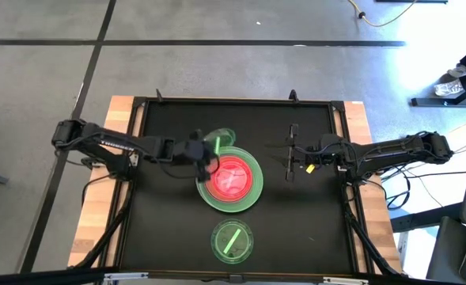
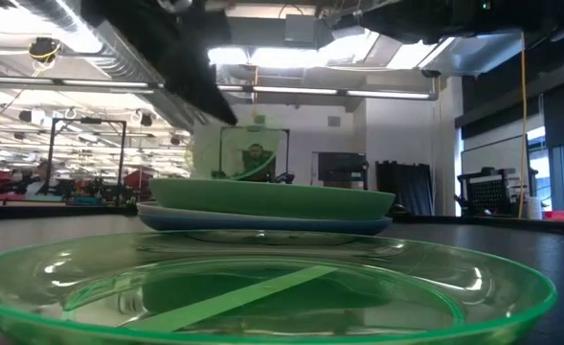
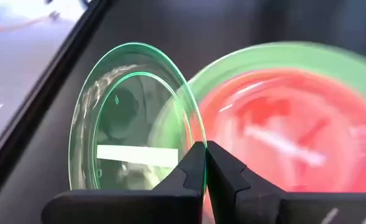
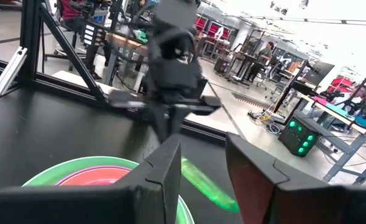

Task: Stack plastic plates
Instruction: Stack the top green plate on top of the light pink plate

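Note:
A stack sits mid-table: a large green plate (image 1: 252, 198) over a blue one (image 2: 262, 222), with a small translucent red plate (image 1: 233, 179) on top. My left gripper (image 1: 209, 161) is at the stack's far-left rim, shut on a small translucent green plate (image 1: 221, 142) that stands nearly on edge. A second small translucent green plate (image 1: 233, 240) lies flat on the table near the near edge. My right gripper (image 1: 289, 155) hovers open to the right of the stack, touching nothing. My left gripper pinches the small green plate's rim (image 3: 192, 134) between its two fingers (image 3: 189, 171), coming level from the table's left. The plate stands nearly upright ahead of the fingers, over the stack's far-left edge. Whether its lower rim touches the stack, I cannot tell.
The black table top has a raised frame (image 1: 138, 134) around it and wooden margins left and right. There is bare mat right of the stack and toward the far edge. Beyond the table is a workshop room with benches and racks.

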